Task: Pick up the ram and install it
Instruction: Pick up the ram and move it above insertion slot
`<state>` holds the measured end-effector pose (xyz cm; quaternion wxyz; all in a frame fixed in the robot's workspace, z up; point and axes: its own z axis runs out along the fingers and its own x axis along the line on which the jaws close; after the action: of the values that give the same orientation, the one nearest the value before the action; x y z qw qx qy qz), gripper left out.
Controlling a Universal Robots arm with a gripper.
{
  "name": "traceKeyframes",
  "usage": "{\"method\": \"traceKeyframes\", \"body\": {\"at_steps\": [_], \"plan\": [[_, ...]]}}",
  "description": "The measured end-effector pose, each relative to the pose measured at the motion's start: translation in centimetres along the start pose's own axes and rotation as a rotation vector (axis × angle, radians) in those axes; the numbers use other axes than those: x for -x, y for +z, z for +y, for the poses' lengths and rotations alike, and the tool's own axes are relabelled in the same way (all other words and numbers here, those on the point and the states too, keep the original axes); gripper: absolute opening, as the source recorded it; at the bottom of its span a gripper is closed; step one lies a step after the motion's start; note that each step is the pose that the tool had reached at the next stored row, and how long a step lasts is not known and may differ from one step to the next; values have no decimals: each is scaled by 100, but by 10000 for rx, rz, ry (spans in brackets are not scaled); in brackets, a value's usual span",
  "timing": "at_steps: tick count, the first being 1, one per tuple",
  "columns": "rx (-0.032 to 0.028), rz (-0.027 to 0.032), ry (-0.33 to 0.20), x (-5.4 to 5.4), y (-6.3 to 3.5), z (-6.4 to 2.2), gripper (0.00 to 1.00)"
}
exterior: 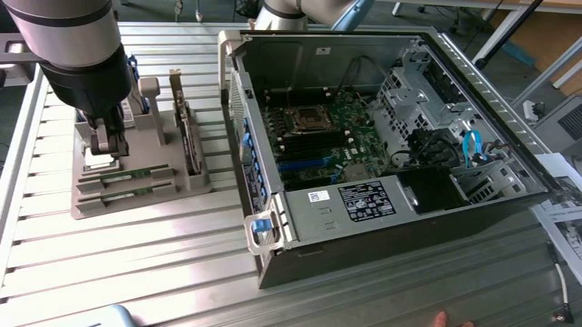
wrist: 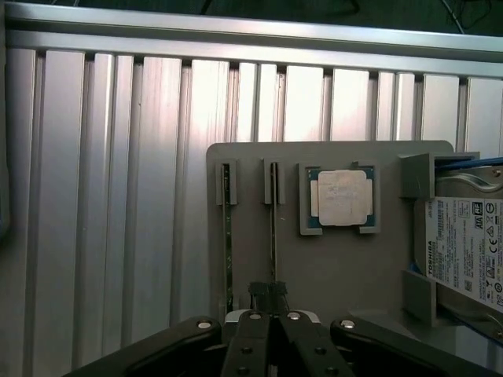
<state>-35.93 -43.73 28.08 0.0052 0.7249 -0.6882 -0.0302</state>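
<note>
End effector [wrist: 267, 297] pads are pressed together directly over one end of the ram [wrist: 273, 236], which stands on edge in a slot of the grey holder [wrist: 330, 267] beneath it. Whether the strip's top edge is pinched between the pads cannot be told.

The ram looks light, thin and stiff, but probably fragile: a bare circuit board that would likely crack if bent or twisted. Its long top edge, near the middle, seems the safest place to grip, with the flat faces between the pads so it lifts straight out of the slot.

Two ram strips sit in the holder, the second [wrist: 227, 236] in the slot just beside the end effector. One square processor [wrist: 343, 198] lies beyond it, one hard drive [wrist: 468, 243] off to the side, and one expansion card [exterior: 188, 133] stands upright. One open computer case [exterior: 318, 51] rests well apart on the table [wrist: 118, 196].
</note>
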Motion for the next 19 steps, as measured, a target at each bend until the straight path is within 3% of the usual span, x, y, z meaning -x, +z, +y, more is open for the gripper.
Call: {"method": "traceKeyframes", "body": {"at_steps": [8,11,12,19], "plan": [[-2,-2,1,-1,1,0,11],[-1,-1,1,-2,0,0,17],[-1,-1,0,-2,1,0,24],[-2,-1,0,-3,1,0,24]]}}
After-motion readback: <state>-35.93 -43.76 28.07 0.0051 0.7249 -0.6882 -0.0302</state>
